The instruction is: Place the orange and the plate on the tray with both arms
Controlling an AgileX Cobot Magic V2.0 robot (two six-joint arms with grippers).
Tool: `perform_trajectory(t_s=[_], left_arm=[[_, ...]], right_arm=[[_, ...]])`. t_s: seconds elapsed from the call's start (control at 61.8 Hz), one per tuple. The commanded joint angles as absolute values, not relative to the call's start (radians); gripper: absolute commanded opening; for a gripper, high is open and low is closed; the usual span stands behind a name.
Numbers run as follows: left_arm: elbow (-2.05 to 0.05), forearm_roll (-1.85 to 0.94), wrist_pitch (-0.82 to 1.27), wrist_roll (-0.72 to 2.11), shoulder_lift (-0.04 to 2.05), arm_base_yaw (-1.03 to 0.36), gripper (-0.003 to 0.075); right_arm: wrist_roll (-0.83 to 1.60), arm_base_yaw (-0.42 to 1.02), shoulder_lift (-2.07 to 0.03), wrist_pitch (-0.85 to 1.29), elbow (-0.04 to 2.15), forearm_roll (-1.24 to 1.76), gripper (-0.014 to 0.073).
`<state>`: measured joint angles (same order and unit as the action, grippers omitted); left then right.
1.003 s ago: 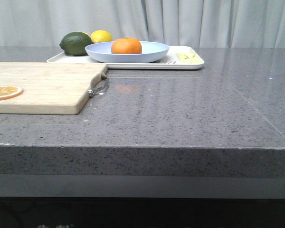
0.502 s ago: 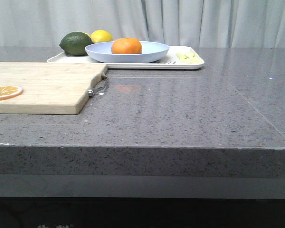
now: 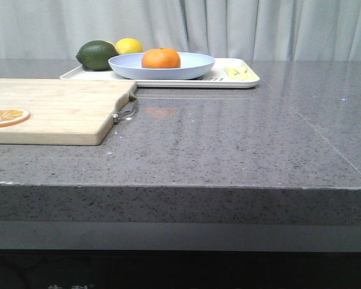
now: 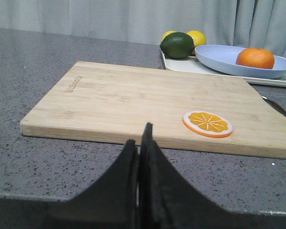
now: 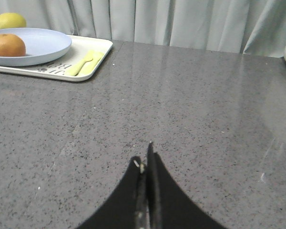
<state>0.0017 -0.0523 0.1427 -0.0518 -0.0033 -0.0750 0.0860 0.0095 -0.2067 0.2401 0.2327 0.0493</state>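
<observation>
The orange (image 3: 160,58) lies in the lavender-blue plate (image 3: 192,65), which rests on the cream-white tray (image 3: 231,80) at the back of the table. All three also show in the left wrist view: the orange (image 4: 255,57), the plate (image 4: 219,59) and the tray (image 4: 181,65). The right wrist view shows the orange (image 5: 6,45), the plate (image 5: 45,45) and the tray (image 5: 97,59) too. My left gripper (image 4: 139,138) is shut and empty, near the table's front edge before the cutting board. My right gripper (image 5: 144,157) is shut and empty over bare table, well short of the tray. Neither gripper shows in the front view.
A wooden cutting board (image 3: 54,108) with an orange slice (image 3: 7,117) lies front left. A dark green avocado-like fruit (image 3: 97,55) and a lemon (image 3: 129,46) sit on the tray's left end; pale yellow cutlery (image 3: 239,73) lies on its right end. A grey curtain hangs behind.
</observation>
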Motion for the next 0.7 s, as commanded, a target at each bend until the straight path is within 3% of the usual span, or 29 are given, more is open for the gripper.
perform_trajectory(t_s=[0.0, 0.275, 0.68], left_arm=[[0.006, -0.062, 0.06, -0.052, -0.024, -0.073, -0.0018], [0.006, -0.062, 0.06, -0.052, -0.024, -0.073, -0.0018], [0.006, -0.062, 0.06, -0.052, -0.024, -0.073, -0.0018]], right_arm=[[0.105, 0.022, -0.179, 0.092, 0.188, 0.026, -0.0062], [0.104, 0.022, -0.007, 0.063, -0.023, 0.029, -0.0062], [0.104, 0.021, 0.032, 0.15, -0.023, 0.03, -0.0062]])
